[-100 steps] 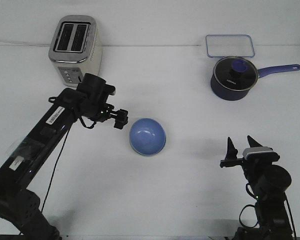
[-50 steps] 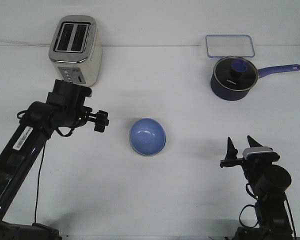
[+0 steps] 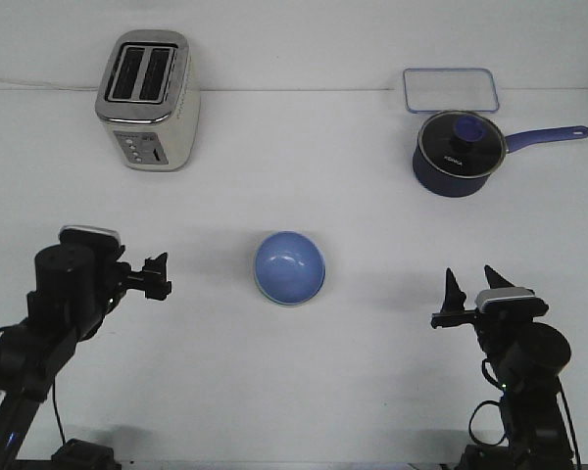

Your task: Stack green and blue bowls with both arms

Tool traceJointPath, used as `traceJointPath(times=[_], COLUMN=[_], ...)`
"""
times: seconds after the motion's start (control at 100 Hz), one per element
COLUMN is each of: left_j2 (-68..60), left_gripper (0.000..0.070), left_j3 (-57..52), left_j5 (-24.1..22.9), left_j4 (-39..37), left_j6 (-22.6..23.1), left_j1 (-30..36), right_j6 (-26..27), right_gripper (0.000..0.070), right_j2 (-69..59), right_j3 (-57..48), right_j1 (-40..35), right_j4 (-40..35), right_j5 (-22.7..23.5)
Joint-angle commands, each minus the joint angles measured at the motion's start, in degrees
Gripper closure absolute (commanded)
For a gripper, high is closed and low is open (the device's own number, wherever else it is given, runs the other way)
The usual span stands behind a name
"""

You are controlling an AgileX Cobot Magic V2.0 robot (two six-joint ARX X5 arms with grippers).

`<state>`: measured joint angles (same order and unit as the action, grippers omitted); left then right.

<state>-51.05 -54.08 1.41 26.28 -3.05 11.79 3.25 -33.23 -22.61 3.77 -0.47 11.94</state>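
The blue bowl (image 3: 289, 264) sits upright at the middle of the table. A thin pale green rim (image 3: 271, 298) shows under its lower edge, so it rests nested in the green bowl, which is otherwise hidden. My left gripper (image 3: 159, 276) is open and empty, well to the left of the bowls and clear of them. My right gripper (image 3: 472, 286) is open and empty, its fingers pointing up, well to the right of the bowls near the table's front.
A silver toaster (image 3: 147, 98) stands at the back left. A dark navy saucepan (image 3: 458, 154) with a glass lid and long handle stands at the back right, with a clear rectangular lid (image 3: 451, 90) behind it.
My left arm has drawn back from just beside the bowls, moving left and toward the front edge. The bowls and the right arm have not moved.
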Motion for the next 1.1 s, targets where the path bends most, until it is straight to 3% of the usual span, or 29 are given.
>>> traceJointPath(times=[0.0,0.26,0.55,1.09], left_j2=[2.8,10.8,11.0,11.0], left_gripper=[0.0186,0.0186,0.0186,0.0198], left_j3=[2.9,14.7,19.7,19.7], left_j5=[-0.2,-0.2,-0.2,-2.1], left_j4=[-3.5,-12.3,-18.6,-20.4], left_j6=[-2.3,-3.3,-4.1,-3.9], left_j1=[-0.3,-1.5,-1.5,-1.5], right_j6=[0.4,0.4,0.4,0.4], right_gripper=[0.0242,0.0242,0.0242,0.0260], right_j2=[-0.2,-0.2,-0.2,-0.2], right_j3=[0.2,0.2,0.2,0.2], right_j1=[-0.1,-0.1,-0.1,-0.1], right_j4=[0.9,0.9,0.9,0.9], right_j5=[0.0,0.0,0.0,0.0])
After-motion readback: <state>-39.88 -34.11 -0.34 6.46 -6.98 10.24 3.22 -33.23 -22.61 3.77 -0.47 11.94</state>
